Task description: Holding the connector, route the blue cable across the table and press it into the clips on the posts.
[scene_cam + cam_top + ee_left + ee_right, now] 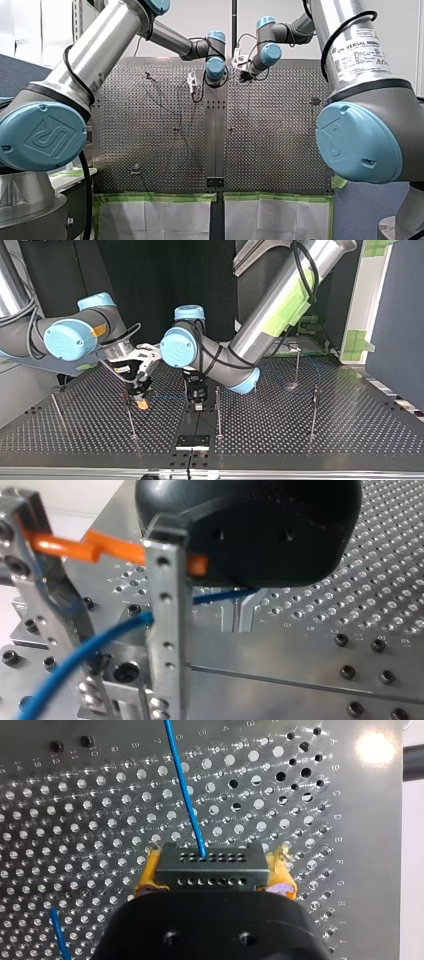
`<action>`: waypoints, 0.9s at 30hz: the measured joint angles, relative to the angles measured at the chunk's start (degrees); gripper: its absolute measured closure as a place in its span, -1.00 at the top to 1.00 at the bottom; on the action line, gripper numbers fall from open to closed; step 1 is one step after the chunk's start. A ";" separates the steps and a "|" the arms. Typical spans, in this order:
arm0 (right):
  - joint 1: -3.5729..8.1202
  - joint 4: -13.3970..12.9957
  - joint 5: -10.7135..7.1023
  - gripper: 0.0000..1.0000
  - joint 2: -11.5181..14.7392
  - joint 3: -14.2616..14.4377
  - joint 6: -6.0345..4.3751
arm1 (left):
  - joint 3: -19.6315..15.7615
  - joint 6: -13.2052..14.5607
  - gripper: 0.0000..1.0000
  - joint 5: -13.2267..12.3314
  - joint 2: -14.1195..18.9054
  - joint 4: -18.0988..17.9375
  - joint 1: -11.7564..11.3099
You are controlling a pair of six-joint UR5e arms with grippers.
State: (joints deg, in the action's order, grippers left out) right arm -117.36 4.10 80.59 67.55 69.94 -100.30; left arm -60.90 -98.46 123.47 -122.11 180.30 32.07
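My right gripper (212, 875) squeezes the black connector (207, 862) tight between its yellow pads (281, 872). The blue cable (182, 785) comes out of the connector's face and runs straight ahead over the table (75, 820), which is full of little holes (another bit of cable shows beside the gripper).

My left gripper (196, 401) has its metal fingers (167, 630) closed on the cable. The cable goes past the metal prongs of a clip and slips behind one prong. An orange piece (65, 547) lies across the gap between the prongs.

In the top view my left gripper is near my right one, at its 3 o'clock, and a thin bit of cable shows between them. A tall post (218, 410) stands at 4 o'clock from my left gripper. Another stands close to my right gripper, at its 7 o'clock.
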 joint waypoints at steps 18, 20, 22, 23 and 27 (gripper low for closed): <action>0.08 0.11 0.02 -1.00 0.01 -0.01 0.00 | -0.05 -1.34 -0.16 0.24 0.21 1.20 -0.06; 0.06 0.11 0.01 -1.00 0.01 -0.01 -0.01 | -0.06 -1.40 -0.54 0.40 0.35 1.25 -0.07; 0.07 0.11 0.01 -1.00 0.02 -0.01 -0.01 | -0.06 -1.43 -0.64 0.81 0.47 1.26 -0.07; 0.07 0.11 0.01 -1.00 0.02 0.00 -0.01 | -0.06 -1.44 -0.77 1.21 0.52 1.26 -0.06; 0.07 0.11 0.01 -1.00 0.01 -0.01 -0.01 | -0.07 -1.47 -0.94 2.36 0.64 1.28 -0.06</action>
State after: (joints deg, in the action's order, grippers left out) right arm -117.29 4.21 80.60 67.56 69.93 -100.30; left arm -60.97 -99.92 125.83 -121.47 181.58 32.01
